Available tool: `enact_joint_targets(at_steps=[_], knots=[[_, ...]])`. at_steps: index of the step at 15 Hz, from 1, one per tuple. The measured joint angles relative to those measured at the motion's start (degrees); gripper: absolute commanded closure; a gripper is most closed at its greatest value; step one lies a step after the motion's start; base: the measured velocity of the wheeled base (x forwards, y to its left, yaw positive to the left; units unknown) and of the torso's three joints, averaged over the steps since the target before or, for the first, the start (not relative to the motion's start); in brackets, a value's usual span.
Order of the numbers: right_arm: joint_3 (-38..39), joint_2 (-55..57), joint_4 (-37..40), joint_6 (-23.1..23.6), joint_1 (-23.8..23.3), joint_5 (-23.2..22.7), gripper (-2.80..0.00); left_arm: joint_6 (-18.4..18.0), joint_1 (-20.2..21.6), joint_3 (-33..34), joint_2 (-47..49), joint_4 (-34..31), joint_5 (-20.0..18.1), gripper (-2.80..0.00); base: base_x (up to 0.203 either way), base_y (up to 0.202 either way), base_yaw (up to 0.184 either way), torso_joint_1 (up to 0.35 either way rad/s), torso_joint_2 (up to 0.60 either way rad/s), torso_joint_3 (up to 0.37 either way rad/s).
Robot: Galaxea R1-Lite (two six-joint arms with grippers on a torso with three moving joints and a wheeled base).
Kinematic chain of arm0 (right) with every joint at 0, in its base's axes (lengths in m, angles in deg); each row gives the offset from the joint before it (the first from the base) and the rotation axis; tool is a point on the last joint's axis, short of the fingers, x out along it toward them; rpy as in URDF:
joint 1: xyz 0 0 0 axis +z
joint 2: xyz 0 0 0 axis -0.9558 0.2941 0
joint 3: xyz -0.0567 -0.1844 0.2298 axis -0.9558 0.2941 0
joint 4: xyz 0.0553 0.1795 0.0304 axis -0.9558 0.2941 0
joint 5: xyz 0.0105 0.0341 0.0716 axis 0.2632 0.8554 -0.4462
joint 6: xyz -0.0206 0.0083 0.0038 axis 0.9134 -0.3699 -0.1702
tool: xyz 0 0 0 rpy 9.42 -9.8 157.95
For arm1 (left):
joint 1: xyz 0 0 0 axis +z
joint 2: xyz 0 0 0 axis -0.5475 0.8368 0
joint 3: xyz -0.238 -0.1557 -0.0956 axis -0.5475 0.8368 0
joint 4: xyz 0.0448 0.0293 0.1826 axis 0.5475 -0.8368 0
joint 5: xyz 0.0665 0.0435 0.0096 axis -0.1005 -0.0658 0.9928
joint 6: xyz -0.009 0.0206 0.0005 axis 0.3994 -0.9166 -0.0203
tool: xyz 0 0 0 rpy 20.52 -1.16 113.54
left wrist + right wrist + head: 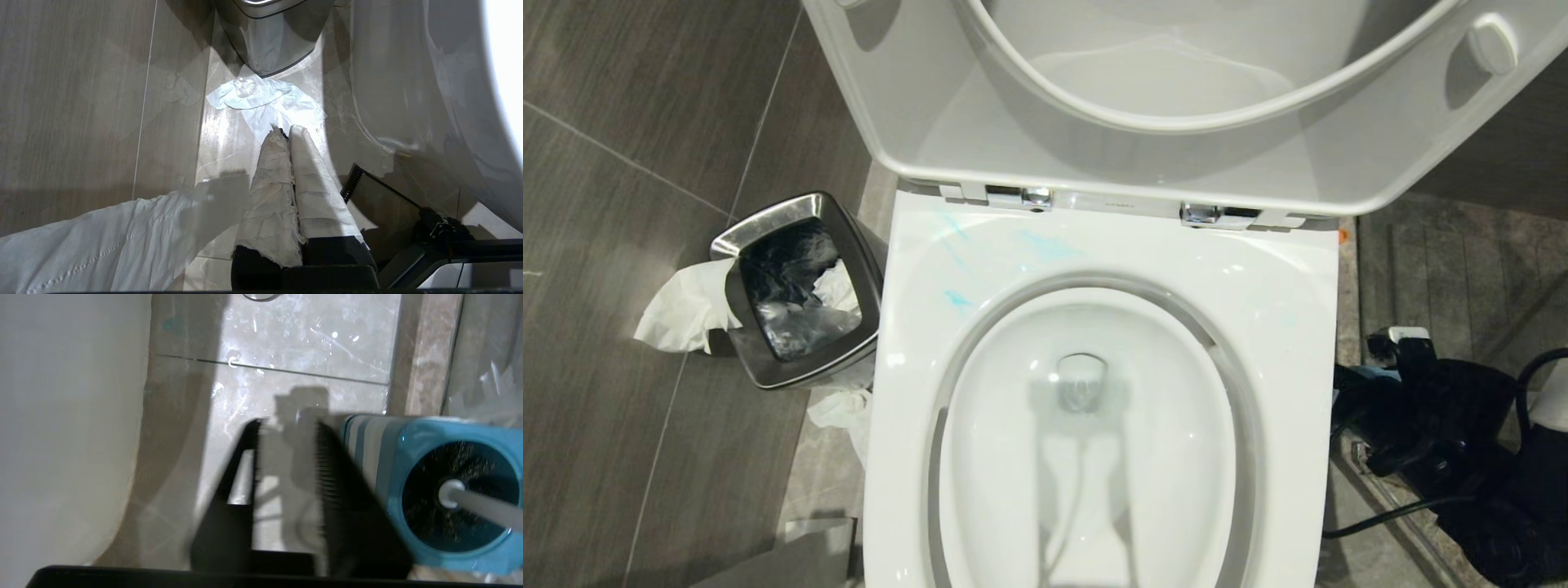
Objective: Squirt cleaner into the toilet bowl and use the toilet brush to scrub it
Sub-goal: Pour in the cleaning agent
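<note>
grey stone-look floor tiles (645,163) surround a white toilet whose lid (1176,98) is raised, leaving the toilet bowl (1086,441) open to the head view; thin blue smears of cleaner (960,300) streak the white rim toward the back left, near the hinges. a square steel waste bin (800,290) stands just beside the toilet on its left, with white tissue (682,310) hanging over its edge and more crumpled paper (845,408) on the floor next to it. the right gripper (288,465) hangs low over the floor on the right side of the toilet, its black ribbed fingers (327,486) standing apart with bare tile showing between them, holding nothing. the toilet brush (482,504) sits in its blue-and-grey holder (429,490) right next to that gripper, its grey handle poking out of the bristles; whether a finger touches the holder cannot be told. the left gripper (286,132) is parked well above the floor by the bin side, its paper-wrapped fingers (273,183) pressed together, with a flat sheet of tissue (265,102) on the floor beyond its tips.
</note>
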Motion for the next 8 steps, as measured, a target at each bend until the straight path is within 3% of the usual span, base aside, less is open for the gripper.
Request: enact_joint_targets(at_steps=[8], knots=[[-11.0, 4.9, 0.0, 1.1, -1.9, 0.0, -2.80, 0.0, 0.0, 0.0, 0.0, 0.0, 0.0, 0.00, 0.000, 0.000, 0.000, 0.000, 0.00, 0.000]])
